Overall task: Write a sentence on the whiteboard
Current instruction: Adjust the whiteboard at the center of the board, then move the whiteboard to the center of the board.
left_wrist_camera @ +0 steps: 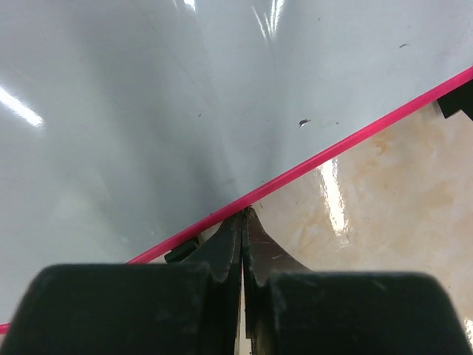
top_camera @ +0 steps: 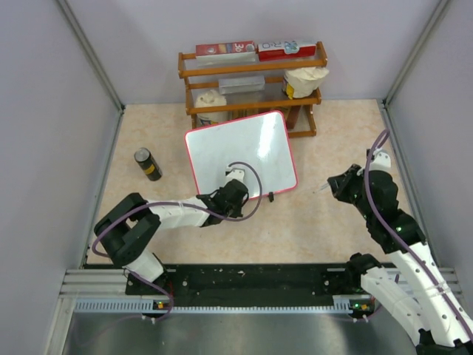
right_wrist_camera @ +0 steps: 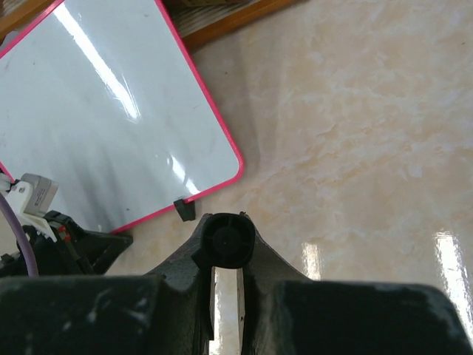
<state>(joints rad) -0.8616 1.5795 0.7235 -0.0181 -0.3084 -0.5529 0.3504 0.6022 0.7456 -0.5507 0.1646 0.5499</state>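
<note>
The whiteboard lies tilted on the table's middle, a white panel in a thin red frame. Only a few small specks mark its white face, and no sentence is in view. My left gripper is shut, its tips touching the red frame at the board's near edge, with nothing between them. To the right of the board, my right gripper is shut on a marker. The marker's black round end faces the wrist camera, and its tip points left toward the board.
A wooden rack with boxes and bags stands behind the board. A dark can stands to the board's left. A small black tab sticks out of the board's near edge. Grey walls close in both sides.
</note>
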